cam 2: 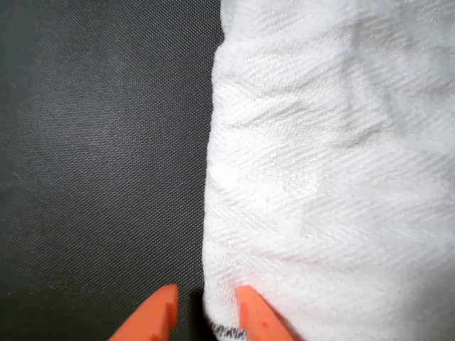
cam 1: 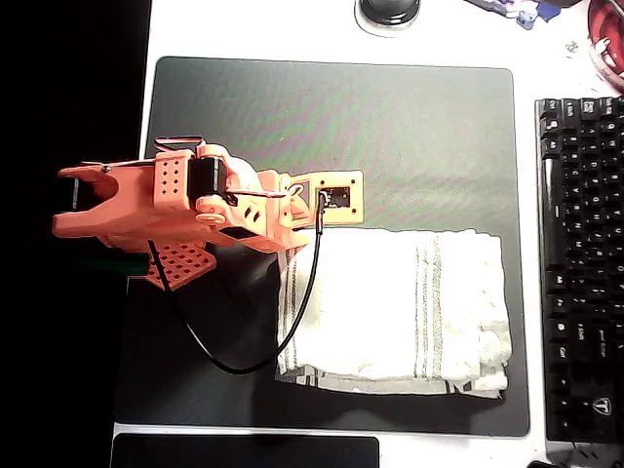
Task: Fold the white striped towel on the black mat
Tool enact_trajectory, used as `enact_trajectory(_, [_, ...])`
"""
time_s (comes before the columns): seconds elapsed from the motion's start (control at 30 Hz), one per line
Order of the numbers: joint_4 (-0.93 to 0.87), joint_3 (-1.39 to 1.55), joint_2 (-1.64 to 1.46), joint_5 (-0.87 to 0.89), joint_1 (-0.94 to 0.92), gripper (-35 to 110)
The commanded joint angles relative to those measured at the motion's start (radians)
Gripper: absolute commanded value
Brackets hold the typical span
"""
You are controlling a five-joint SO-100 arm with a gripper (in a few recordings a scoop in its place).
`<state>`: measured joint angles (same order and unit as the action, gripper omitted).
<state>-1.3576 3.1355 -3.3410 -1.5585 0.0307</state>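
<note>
Black mat (cam 1: pixel 331 117): large dark pad with rounded corners, covering most of the white table (cam 1: pixel 244 29) in the overhead view; its weave shows close up in the wrist view (cam 2: pixel 99 142).

Orange arm (cam 1: pixel 175 200): reaches in from the left of the overhead view over the mat's left half, hiding the gripper tips and the towel's upper left corner beneath it. A black cable (cam 1: pixel 229 363) loops from the arm across the mat and over the towel's left edge.

White striped towel (cam 1: pixel 395 307): lies on the lower right part of the mat, already doubled over, with a lower layer peeking out along the bottom edge; grey stripes run near the left edge and right of centre. In the wrist view (cam 2: pixel 327 177) it fills the right half, its rounded folded edge running top to bottom.

Black keyboard (cam 1: pixel 580 263): on the table just right of the mat, apart from the towel.

Gripper (cam 2: pixel 206 312): the wrist view shows two orange fingertips (cam 2: pixel 160 312) at the bottom, jaws slightly parted, one over bare mat, the other against the towel's edge; nothing is pinched between them.

Small items: a round dark object (cam 1: pixel 390 12) at the top edge; a red thing (cam 1: pixel 606 39) at the top right corner.
</note>
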Motion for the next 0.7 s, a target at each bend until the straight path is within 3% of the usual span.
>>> enact_trajectory(0.0, [-0.032, 0.023, -0.018, 0.002, -0.006, 12])
enact_trajectory(0.67, [-0.032, 0.023, -0.018, 0.002, -0.006, 12])
